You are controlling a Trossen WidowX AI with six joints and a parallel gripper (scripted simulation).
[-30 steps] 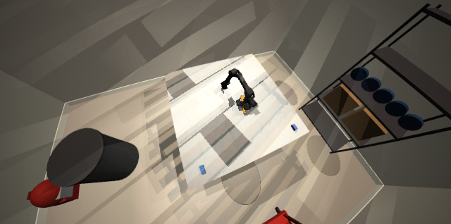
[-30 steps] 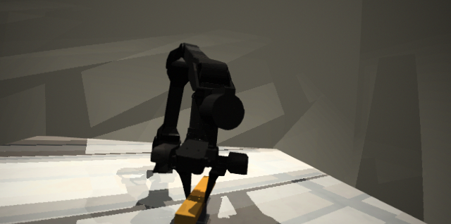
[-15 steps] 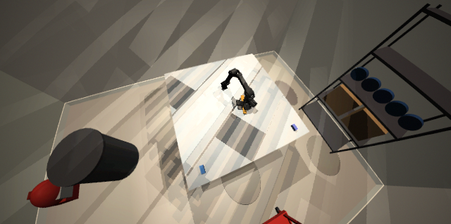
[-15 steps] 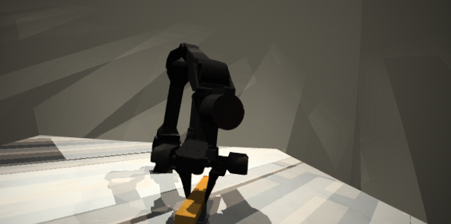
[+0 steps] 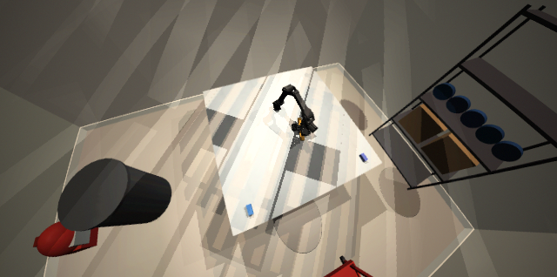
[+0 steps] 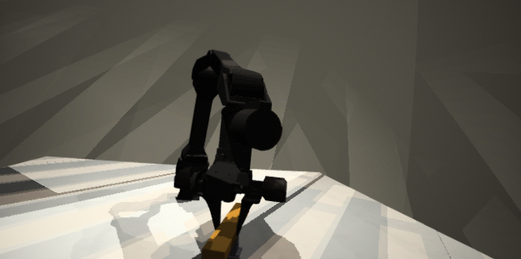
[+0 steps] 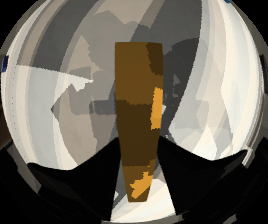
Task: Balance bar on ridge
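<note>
White table (image 5: 261, 155) (image 6: 346, 218), streaky shadows. Your arm (image 5: 300, 100) (image 6: 201, 122) arches over; gripper (image 5: 301, 130) (image 6: 229, 220) (image 7: 138, 140) points down, pinching the orange bar (image 5: 302, 138) (image 6: 221, 239) (image 7: 137, 120).

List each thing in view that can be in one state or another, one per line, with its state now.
Claw: shut on the orange bar.
Orange bar: gripped between the fingers; whether it touches a ridge cannot be told.
Arm: bent, reaching down to the bar.
Blue block: lying on the table, ungripped.
</note>
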